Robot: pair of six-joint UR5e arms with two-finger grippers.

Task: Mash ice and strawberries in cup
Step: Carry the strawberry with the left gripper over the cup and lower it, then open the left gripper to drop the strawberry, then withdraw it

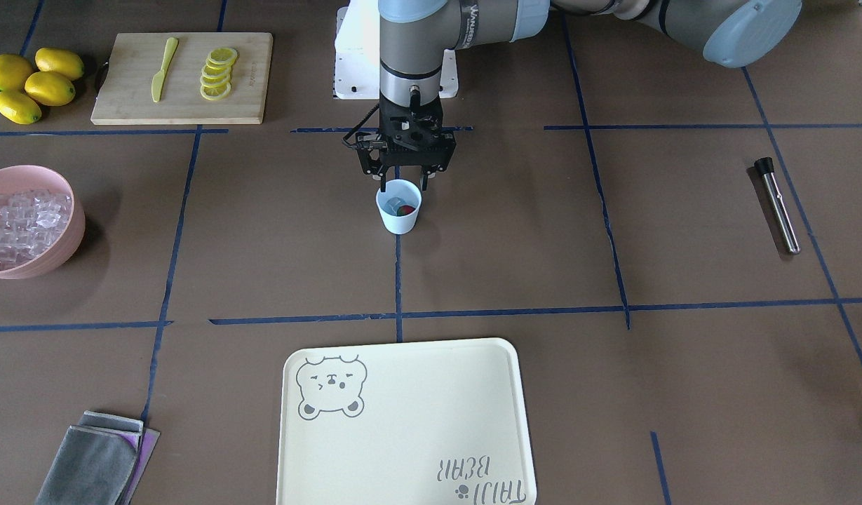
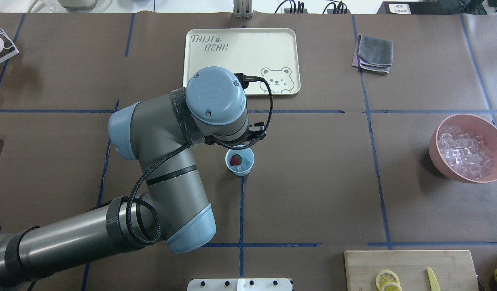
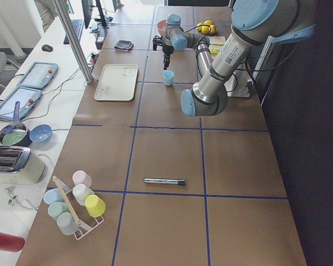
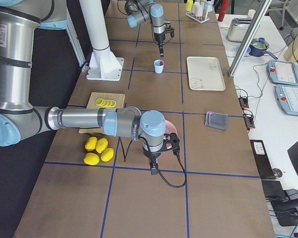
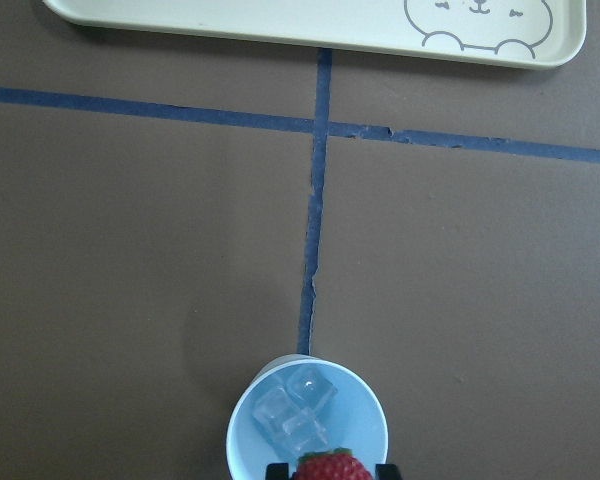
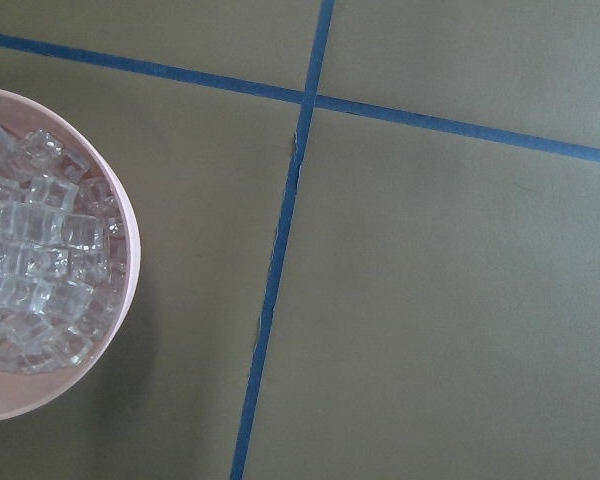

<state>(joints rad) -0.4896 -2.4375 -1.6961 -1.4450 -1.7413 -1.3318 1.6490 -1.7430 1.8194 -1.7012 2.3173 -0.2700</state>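
Blue cup: on bench, holding ice and strawberry; wrist view crops berry.
Left hand: fingers spread, just above cup; overhead, arm hides it.
Right hand: side view only; grip unreadable.

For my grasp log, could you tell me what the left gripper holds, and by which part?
Nothing: the left gripper is open above the cup; the strawberry lies in the cup.
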